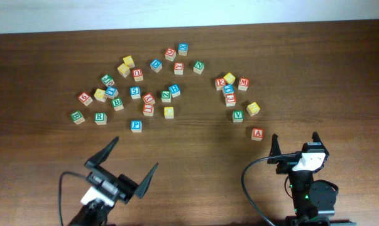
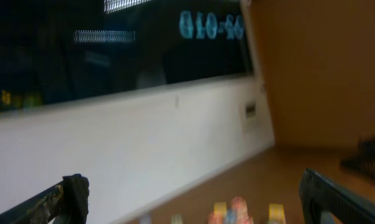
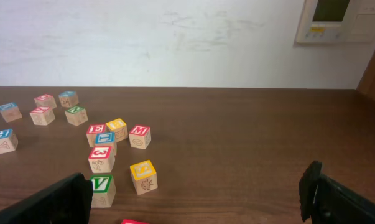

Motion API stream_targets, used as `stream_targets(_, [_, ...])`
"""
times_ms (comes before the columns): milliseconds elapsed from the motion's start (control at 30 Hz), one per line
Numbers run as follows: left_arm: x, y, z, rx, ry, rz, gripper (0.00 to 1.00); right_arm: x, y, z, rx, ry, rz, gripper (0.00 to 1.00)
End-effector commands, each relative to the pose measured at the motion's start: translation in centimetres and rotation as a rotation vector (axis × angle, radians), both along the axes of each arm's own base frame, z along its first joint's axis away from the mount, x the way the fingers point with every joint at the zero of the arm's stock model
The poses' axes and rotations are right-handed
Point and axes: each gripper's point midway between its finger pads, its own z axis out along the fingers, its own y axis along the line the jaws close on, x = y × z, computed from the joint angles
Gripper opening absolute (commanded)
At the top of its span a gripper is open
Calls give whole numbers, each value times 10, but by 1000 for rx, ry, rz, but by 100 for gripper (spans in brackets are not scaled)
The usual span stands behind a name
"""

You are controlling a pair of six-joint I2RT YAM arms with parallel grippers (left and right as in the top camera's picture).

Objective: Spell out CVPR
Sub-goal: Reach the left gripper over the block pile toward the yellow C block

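Lettered wooden blocks lie scattered across the far half of the brown table [image 1: 195,157]. In the overhead view I read a green V block [image 1: 238,115], a blue P block [image 1: 136,125] and a green R block [image 1: 100,117]; I cannot pick out a C block for certain. My left gripper [image 1: 135,153] is open and empty, just in front of the P block. My right gripper [image 1: 295,136] is open and empty, to the right of a red A block [image 1: 257,133]. The right wrist view shows the V block [image 3: 100,190] by the right gripper's [image 3: 193,196] left finger. The left gripper [image 2: 193,199] points at the wall.
A yellow block [image 3: 143,176], a red 3 block [image 3: 101,158] and a red M block [image 3: 139,136] stand near the V. The main cluster [image 1: 139,85] lies left of centre, and a smaller one [image 1: 230,85] just right of it. The left wrist view shows blurred blocks [image 2: 237,211] only at its bottom edge.
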Motion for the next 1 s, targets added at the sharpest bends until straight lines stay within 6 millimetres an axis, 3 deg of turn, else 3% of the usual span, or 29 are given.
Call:
stream_targets(0, [-16,0,40,-67,-29,-41,99,0,-1,-2,4,4,-5,98])
stream_targets(100, [-10,1,81,-75,68,-30,99,0,-1,-2,4,4,-5,98])
stream_targets(133, [1,-1,92,-75,202,-41,99,0,-1,-2,4,4,-5,98])
stream_targets(200, [11,-24,107,58,394,-191,99,0,-1,-2,4,4,-5,98])
stream_targets(333, [9,-58,143,164,441,-586,99,0,-1,-2,4,4,-5,98])
stream_targets(467, [56,-55,156,98,555,-603,99,0,-1,-2,4,4,-5,98])
stream_targets(567, [107,-28,129,-1,737,-286,99,0,-1,-2,4,4,-5,98])
stream_targets(633, [123,-7,101,7,830,-79,99,0,-1,-2,4,4,-5,98])
stream_targets(700, [123,-3,75,34,926,10,99,0,-1,-2,4,4,-5,98])
stream_targets(867, [116,-16,66,44,977,-47,99,0,-1,-2,4,4,-5,98])
stream_targets(933, [123,-9,57,9,1030,9,99,0,-1,-2,4,4,-5,98])
stream_targets(967, [132,4,46,-45,1092,106,99,0,-1,-2,4,4,-5,98])
